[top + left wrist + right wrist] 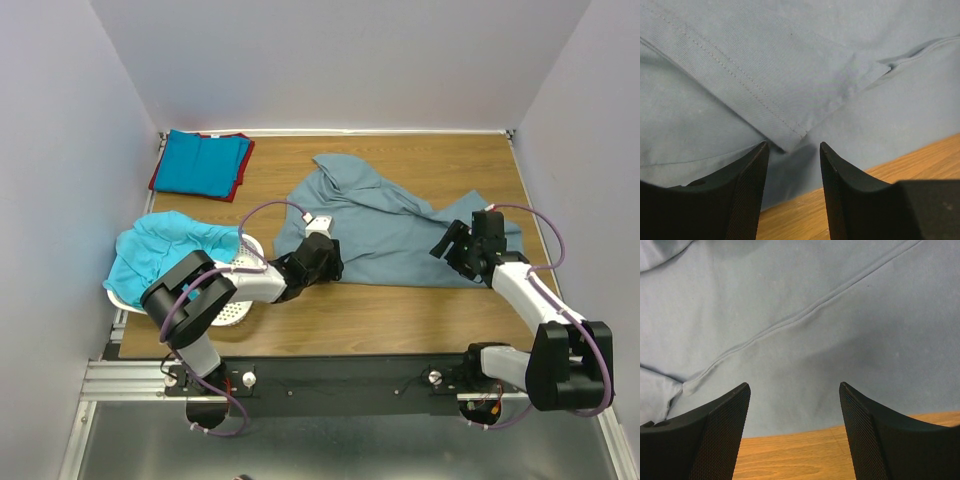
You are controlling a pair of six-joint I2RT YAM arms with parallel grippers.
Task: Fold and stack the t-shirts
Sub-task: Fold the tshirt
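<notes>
The large dusty grey-blue t-shirt [385, 220] lies crumpled across the middle of the wooden table. My left gripper [320, 258] is open at its near-left edge; in the left wrist view [794, 146] the jaws straddle a hemmed corner [785, 135] of the cloth. My right gripper [452, 250] is open at the shirt's near-right edge, its jaws [794, 386] wide over the grey-blue cloth [805, 340]. A bright blue shirt [200, 163] lies folded on a red one [240, 180] at the far left. A turquoise shirt [160, 245] hangs over the basket.
The white perforated basket [232, 312] sits at the near left, beside my left arm. Grey walls enclose the table on three sides. Bare wood [400, 315] shows along the near edge of the table.
</notes>
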